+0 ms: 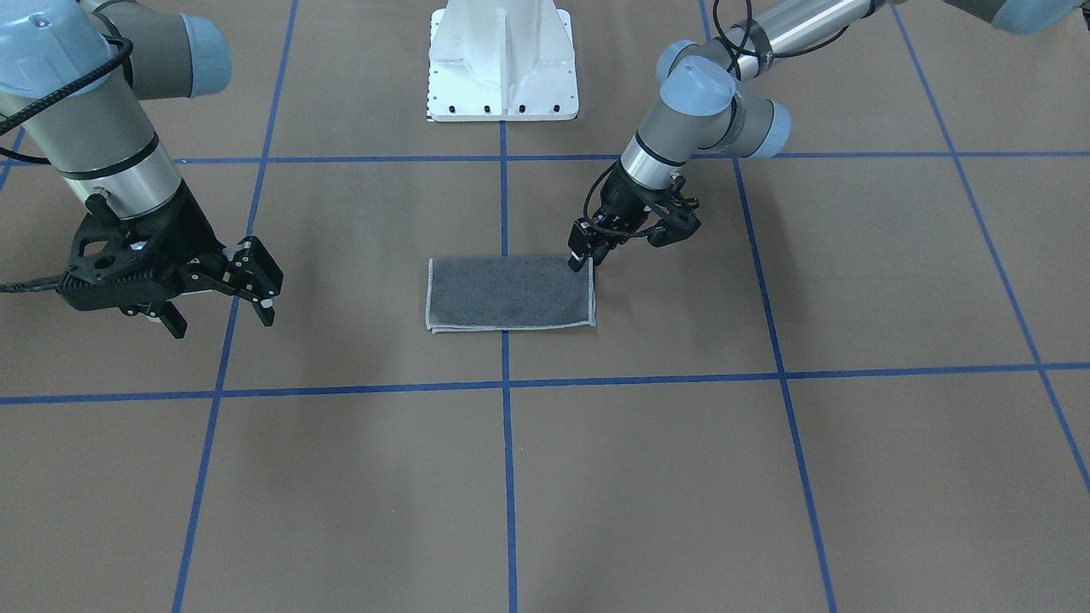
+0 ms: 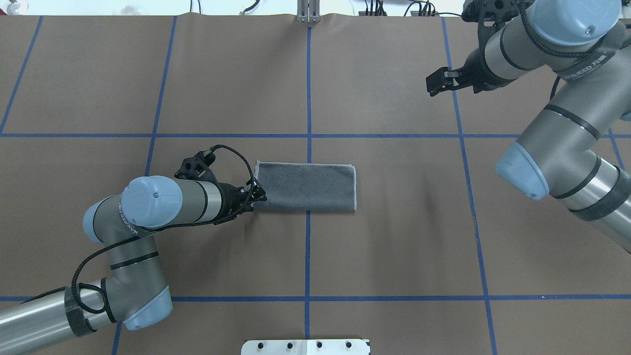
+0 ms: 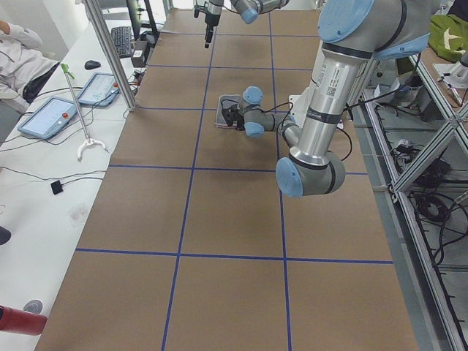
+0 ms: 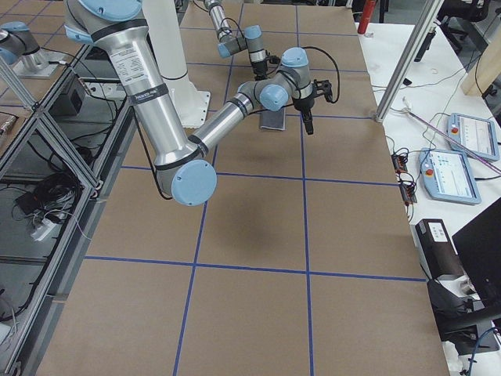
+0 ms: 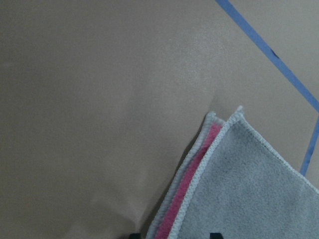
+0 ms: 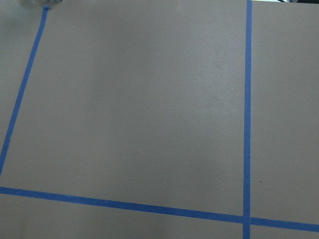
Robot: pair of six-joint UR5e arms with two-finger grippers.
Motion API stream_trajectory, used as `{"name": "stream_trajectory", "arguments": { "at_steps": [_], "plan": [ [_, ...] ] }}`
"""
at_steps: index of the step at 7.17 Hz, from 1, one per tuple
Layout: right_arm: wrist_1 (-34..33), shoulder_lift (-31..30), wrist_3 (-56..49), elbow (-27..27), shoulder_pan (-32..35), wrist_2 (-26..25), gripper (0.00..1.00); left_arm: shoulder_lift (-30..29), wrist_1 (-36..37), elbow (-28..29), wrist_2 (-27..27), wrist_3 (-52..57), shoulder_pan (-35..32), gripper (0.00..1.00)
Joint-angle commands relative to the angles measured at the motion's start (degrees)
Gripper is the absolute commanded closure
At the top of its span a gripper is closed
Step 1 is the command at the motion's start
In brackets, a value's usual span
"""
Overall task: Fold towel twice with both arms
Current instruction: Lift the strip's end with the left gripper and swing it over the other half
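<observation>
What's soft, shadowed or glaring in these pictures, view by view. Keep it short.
Left wrist: the towel is slightly soft up close. Front-facing: diffuse shadows on the table, no glare. Right wrist: evenly lit, mildly soft. Overhead: sharp, faint shadows.

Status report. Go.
Left gripper at the towel corner, grip unclear. Right gripper open, off to the side. One fold done, grey face up, flat. Nothing seen in the way.

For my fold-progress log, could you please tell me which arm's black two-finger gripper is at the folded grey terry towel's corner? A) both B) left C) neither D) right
B: the left gripper sits at a corner of the folded grey terry towel, while the right gripper hangs open well off to the side.
</observation>
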Motion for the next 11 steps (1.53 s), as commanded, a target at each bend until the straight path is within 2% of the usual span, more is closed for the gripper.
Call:
{"name": "stream_trajectory", "arguments": {
  "at_steps": [1,3,5,6,8,11],
  "plan": [
    [0.0,0.07,0.07,0.03,-0.04,-0.02,0.0,0.18,-0.03,0.05,0.58,0.0,0.0,0.56],
    [0.0,0.16,0.07,0.03,-0.04,0.07,0.0,0.44,-0.12,-0.21,0.75,0.0,0.0,0.61],
    [0.09,0.16,0.07,0.12,-0.04,-0.02,0.0,0.53,-0.21,-0.39,0.76,0.44,0.09,0.96],
    [0.09,0.25,0.07,0.12,-0.04,0.07,0.0,0.36,-0.12,-0.48,0.84,0.53,0.09,1.0],
    [0.09,0.33,-0.02,0.12,-0.04,-0.02,0.0,-0.17,-0.21,-0.91,1.02,0.53,0.62,1.0],
    [0.09,0.25,-0.02,0.12,-0.04,-0.1,0.0,0.27,-0.21,-3.71,3.74,0.53,5.0,1.0]
  ]
}}
